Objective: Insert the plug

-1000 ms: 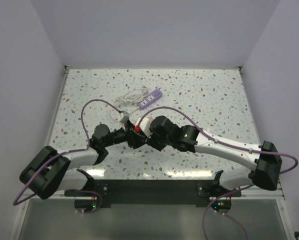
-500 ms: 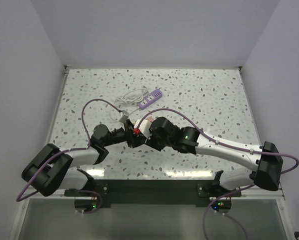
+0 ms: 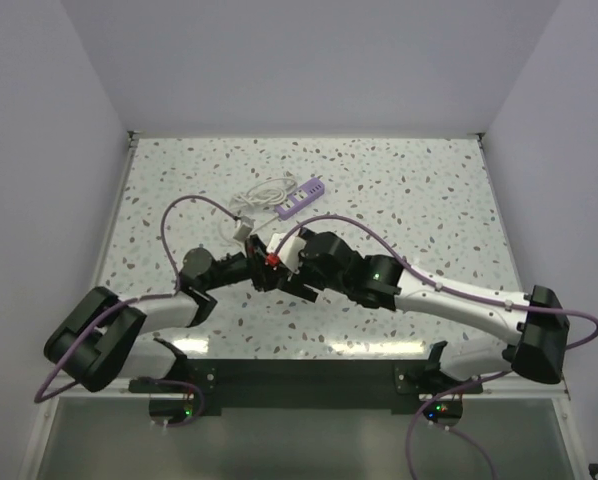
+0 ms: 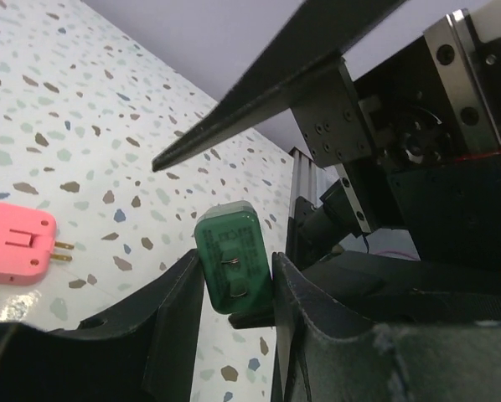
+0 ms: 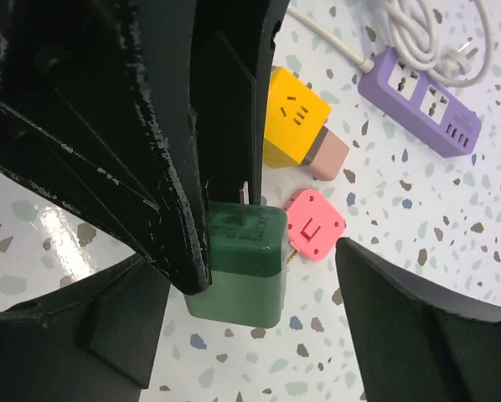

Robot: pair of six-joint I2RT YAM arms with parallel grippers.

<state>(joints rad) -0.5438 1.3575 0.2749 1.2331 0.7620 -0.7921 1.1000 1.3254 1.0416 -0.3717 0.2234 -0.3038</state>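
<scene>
Green plug [image 4: 231,268] held over the speckled table [image 4: 58,109], prongs facing the left wrist camera, pinched on both flanks by the left gripper [image 4: 235,289]. Right gripper [image 5: 249,280] gapes around it, far finger [image 5: 418,327] clear. Pink adapter [image 5: 315,224] lies nearby. Only the right wrist view shows the yellow adapter [image 5: 294,126].
</scene>
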